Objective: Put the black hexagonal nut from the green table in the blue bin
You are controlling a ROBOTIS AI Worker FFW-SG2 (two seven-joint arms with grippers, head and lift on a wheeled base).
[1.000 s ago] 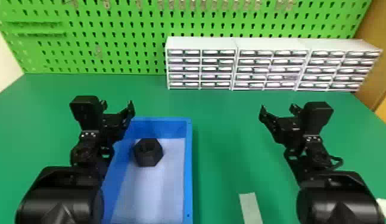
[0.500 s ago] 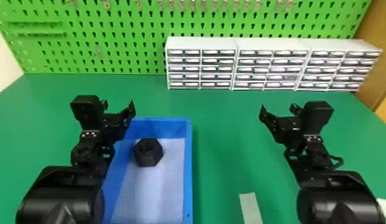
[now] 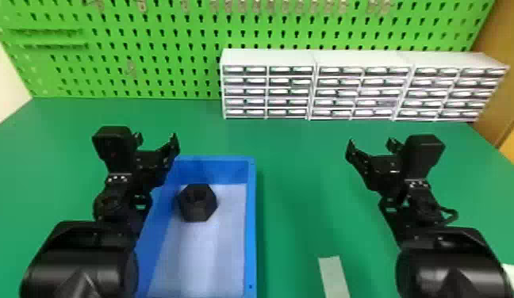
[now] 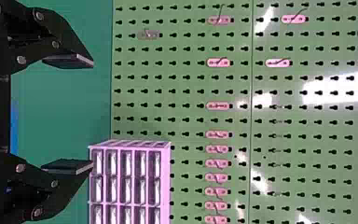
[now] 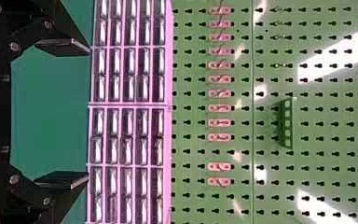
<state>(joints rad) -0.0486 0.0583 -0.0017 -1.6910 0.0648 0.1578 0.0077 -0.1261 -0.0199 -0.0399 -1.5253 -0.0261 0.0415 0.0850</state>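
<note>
The black hexagonal nut (image 3: 197, 202) lies inside the blue bin (image 3: 250, 230), toward its twelve o'clock wall. In the head view, from the nut, the left gripper (image 3: 156, 140) hangs at eleven o'clock, fingers spread wide around nothing. The right gripper (image 3: 371, 143) is well apart, between two and three o'clock, its fingers also wide open and empty. At four o'clock a pale strip (image 3: 333, 277) lies on the green table (image 3: 292, 190). Farther off, white drawer units (image 3: 268, 58) stand around two o'clock, before the green pegboard (image 3: 181, 59).
</note>
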